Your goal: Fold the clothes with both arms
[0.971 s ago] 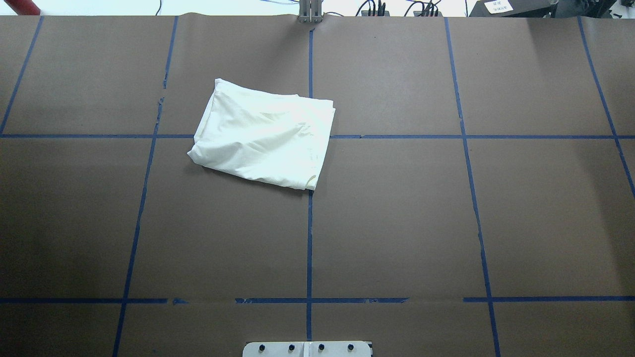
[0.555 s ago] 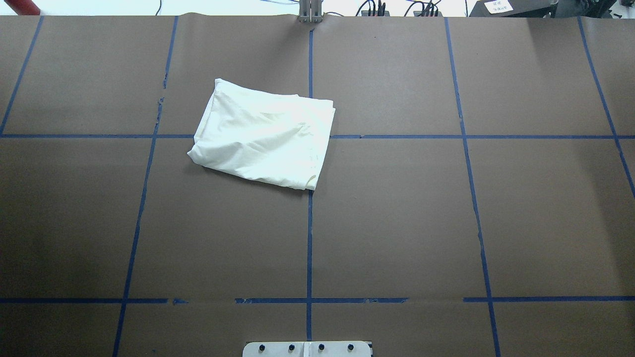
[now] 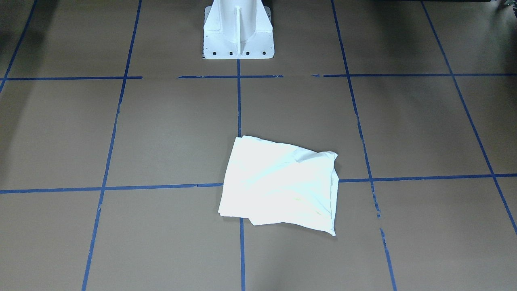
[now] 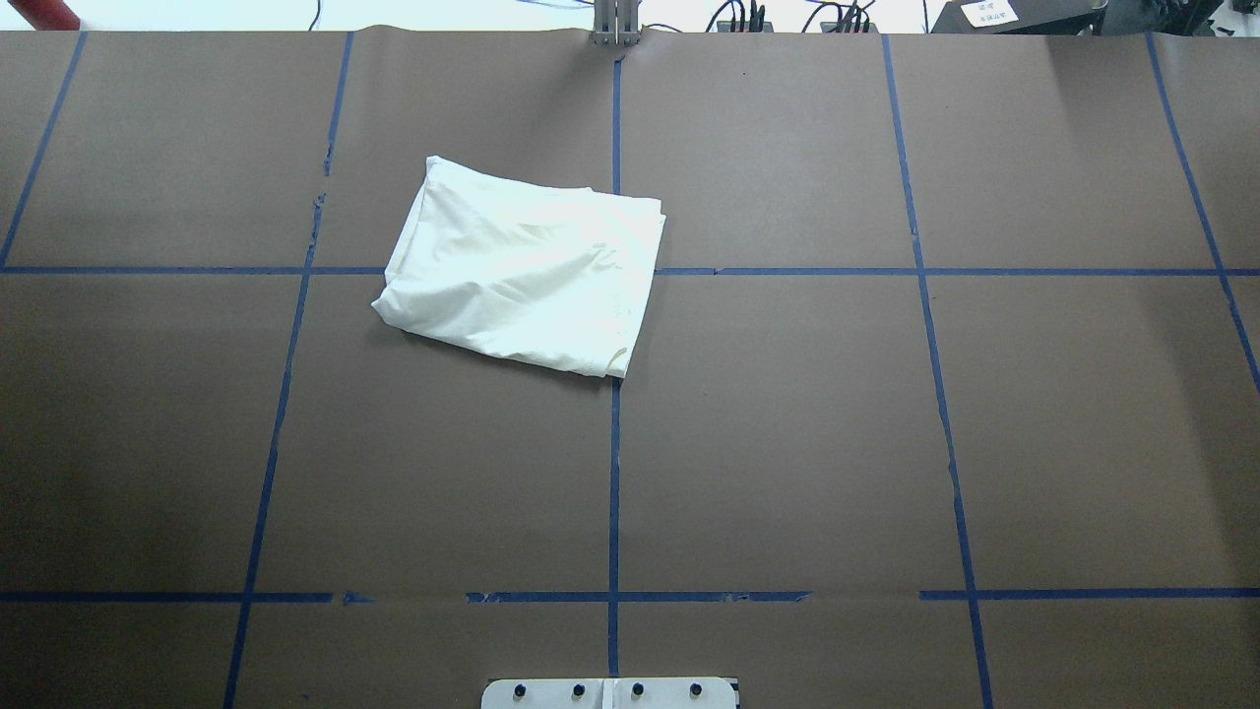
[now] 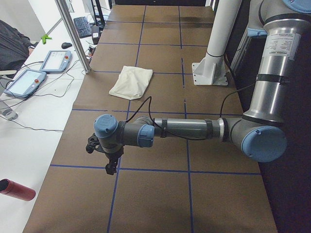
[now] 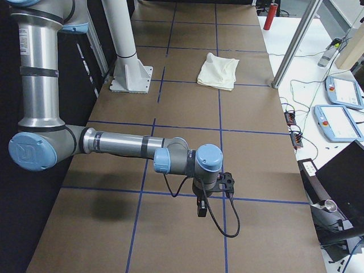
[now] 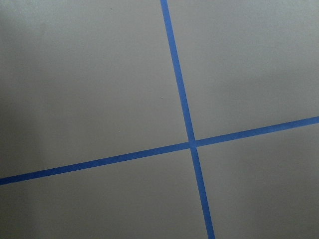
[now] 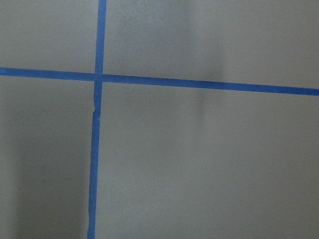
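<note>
One folded cream T-shirt (image 4: pixel 517 268) lies across a blue tape (image 4: pixel 787 271) crossing on the table's (image 4: pixel 787 443) left half. The left gripper (image 5: pixel 111 165) and right gripper (image 6: pixel 202 206), two in all, hang well apart from it. Whether either is open cannot be told.

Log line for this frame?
shirt: folded, untouched | left gripper: clear of shirt, jaws unclear | right gripper: clear of shirt, jaws unclear

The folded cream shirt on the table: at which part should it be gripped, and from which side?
Probably the shirt is best gripped at its near corner, beside the centre tape line, coming from the robot's side and slightly from above. The cloth lies flat, but the stacked layer edges seem to end at that corner, so one pinch could catch all layers together.
</note>
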